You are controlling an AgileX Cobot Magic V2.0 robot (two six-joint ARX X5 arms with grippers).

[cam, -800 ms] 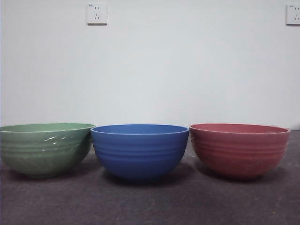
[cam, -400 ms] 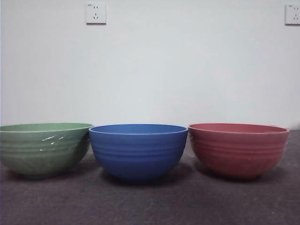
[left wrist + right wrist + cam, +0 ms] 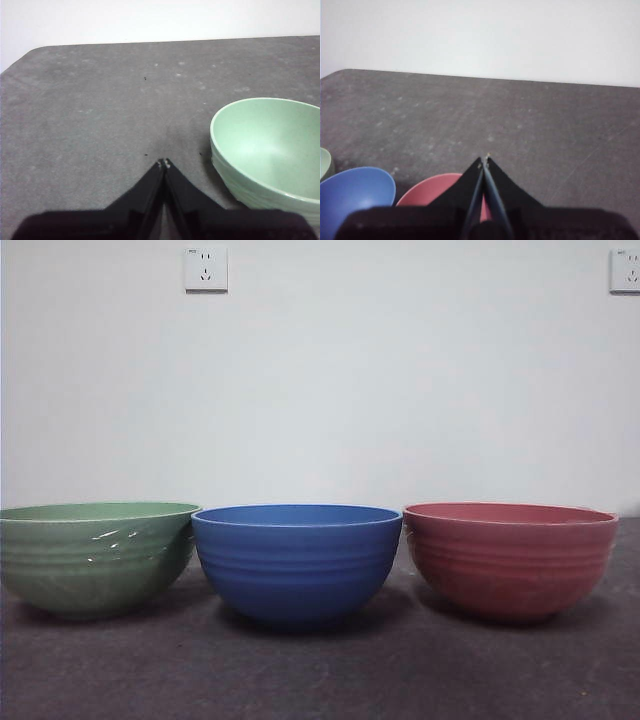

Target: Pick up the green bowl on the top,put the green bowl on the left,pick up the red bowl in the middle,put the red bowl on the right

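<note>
The green bowl (image 3: 95, 558) stands upright on the table at the left of the front view, and the red bowl (image 3: 510, 558) stands upright at the right. The green bowl also shows in the left wrist view (image 3: 270, 150), empty. My left gripper (image 3: 164, 163) is shut and empty, apart from the green bowl. My right gripper (image 3: 485, 160) is shut and empty, above the table; the red bowl's rim (image 3: 427, 192) shows partly behind its jaws. Neither gripper shows in the front view.
A blue ribbed bowl (image 3: 297, 562) stands between the other two, close to both; it also shows in the right wrist view (image 3: 355, 192). The dark grey table (image 3: 320, 670) runs back to a white wall with two sockets (image 3: 205, 268).
</note>
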